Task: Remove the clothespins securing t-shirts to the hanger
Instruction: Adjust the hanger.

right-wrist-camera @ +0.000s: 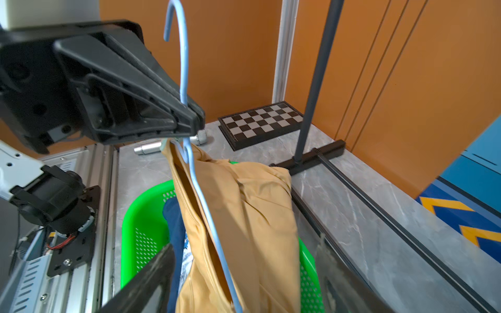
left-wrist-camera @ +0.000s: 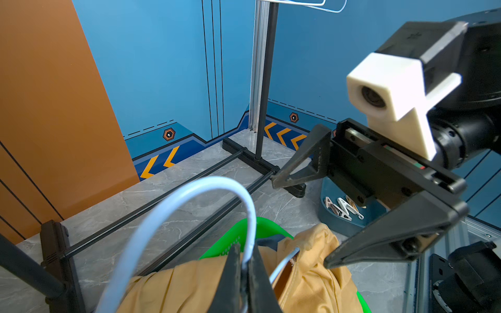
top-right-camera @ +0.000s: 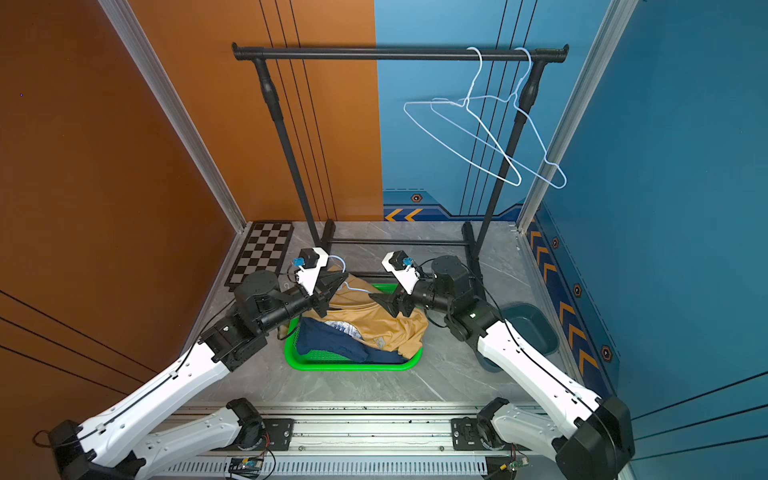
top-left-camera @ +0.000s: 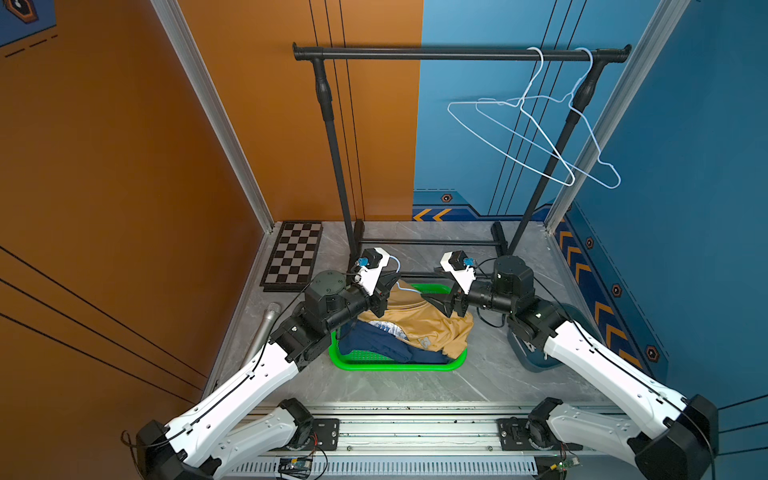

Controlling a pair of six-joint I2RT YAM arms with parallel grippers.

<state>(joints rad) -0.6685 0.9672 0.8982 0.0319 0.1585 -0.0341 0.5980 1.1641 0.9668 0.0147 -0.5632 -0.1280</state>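
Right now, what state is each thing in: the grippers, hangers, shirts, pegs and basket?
Left gripper: shut on the pale blue wire hanger's neck.
Right gripper: open, holding nothing.
Mustard-yellow t-shirt: on that hanger, sagging into the green plastic basket.
Navy t-shirt: crumpled in the basket.
Two white wire hangers: bare, hooked on the black rail.
Pale plastic clothespins: loose in the dark teal bowl.

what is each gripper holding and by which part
The left gripper pinches the pale blue hanger at its neck, just below the hook; the mustard t-shirt is on it. The right gripper is open, holding nothing.
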